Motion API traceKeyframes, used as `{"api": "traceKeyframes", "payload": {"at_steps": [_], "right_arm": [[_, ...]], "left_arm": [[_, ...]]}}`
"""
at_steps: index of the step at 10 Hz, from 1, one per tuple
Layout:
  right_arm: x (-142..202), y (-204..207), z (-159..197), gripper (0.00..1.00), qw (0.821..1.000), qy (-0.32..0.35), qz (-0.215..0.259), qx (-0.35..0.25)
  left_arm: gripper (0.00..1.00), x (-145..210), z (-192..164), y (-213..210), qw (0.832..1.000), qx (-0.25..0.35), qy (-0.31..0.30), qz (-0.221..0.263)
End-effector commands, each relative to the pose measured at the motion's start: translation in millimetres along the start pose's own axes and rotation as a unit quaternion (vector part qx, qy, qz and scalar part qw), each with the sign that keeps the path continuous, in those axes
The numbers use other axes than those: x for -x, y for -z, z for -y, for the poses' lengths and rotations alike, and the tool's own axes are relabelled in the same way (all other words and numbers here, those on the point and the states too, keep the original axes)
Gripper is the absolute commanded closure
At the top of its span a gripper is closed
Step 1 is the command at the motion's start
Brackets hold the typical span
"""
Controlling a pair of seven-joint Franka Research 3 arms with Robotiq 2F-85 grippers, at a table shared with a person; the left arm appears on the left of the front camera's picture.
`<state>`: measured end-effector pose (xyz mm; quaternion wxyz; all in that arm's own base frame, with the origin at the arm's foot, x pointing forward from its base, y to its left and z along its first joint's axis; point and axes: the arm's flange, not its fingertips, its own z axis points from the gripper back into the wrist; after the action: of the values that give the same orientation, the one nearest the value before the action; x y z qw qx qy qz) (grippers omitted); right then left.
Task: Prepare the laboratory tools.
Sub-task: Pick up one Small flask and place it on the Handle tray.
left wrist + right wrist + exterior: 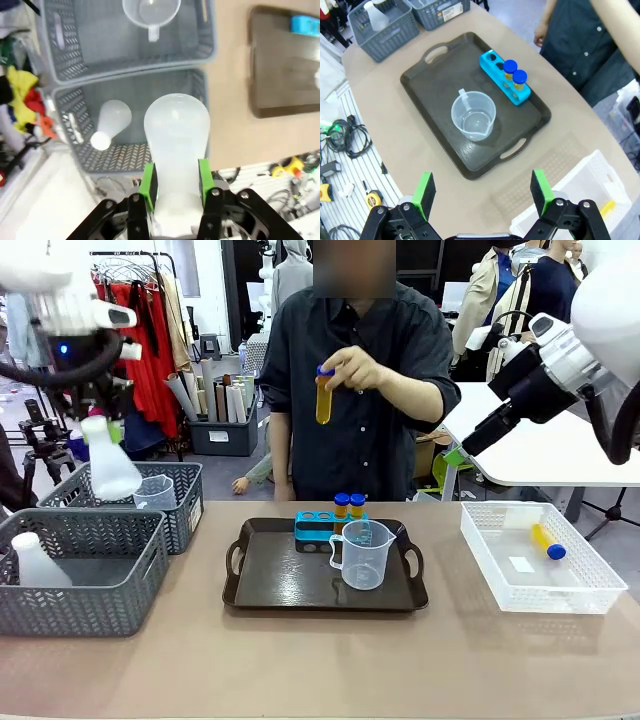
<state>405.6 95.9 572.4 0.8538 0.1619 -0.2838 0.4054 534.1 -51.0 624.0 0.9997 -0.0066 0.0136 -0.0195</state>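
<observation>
My left gripper [100, 425] hangs above the grey baskets, shut on a translucent white conical flask [110, 468]; its green pads clamp the flask [176, 135] near the neck. On the dark tray [300, 602] stand a clear handled beaker [362, 555] and a blue rack [318, 527] holding two blue-capped tubes [349, 506]. A person's hand holds a third tube [323, 395] in the air behind the tray. My right gripper [482, 192] is open and empty, high up to the right of the beaker [473, 116] and rack [504, 77].
A second flask [35, 562] lies in the front grey basket [85, 615], and a second beaker [155, 492] stands in the back basket [185, 510]. The white lattice tray [590, 605] at right holds one tube [547, 541].
</observation>
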Motion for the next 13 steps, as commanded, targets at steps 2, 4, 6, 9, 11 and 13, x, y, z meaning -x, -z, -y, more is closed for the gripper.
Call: {"api": "traceKeyframes", "payload": {"at_steps": [2,4,6,9,11,13], "right_arm": [[-1,-1,0,0.0,1.0,0.001,0.009,-0.009],[-1,-1,0,0.0,1.0,0.001,0.009,-0.009],[-1,-1,0,0.0,1.0,0.001,0.009,-0.009],[-1,-1,0,0.0,1.0,0.001,0.009,-0.009],[-1,-1,0,0.0,1.0,0.001,0.009,-0.009],[-1,-1,0,0.0,1.0,0.001,0.009,-0.009]], "left_arm": [[1.0,-19,16,-49,0.999,-0.021,0.031,0.014],[1.0,-21,30,-80,0.998,-0.029,0.041,0.028],[1.0,-18,42,-102,0.997,-0.045,0.045,0.046],[1.0,-17,49,-114,0.995,-0.044,0.06,0.064],[1.0,-10,50,-108,0.996,-0.038,0.048,0.068],[1.0,-10,50,-108,0.996,-0.038,0.048,0.068]]}}
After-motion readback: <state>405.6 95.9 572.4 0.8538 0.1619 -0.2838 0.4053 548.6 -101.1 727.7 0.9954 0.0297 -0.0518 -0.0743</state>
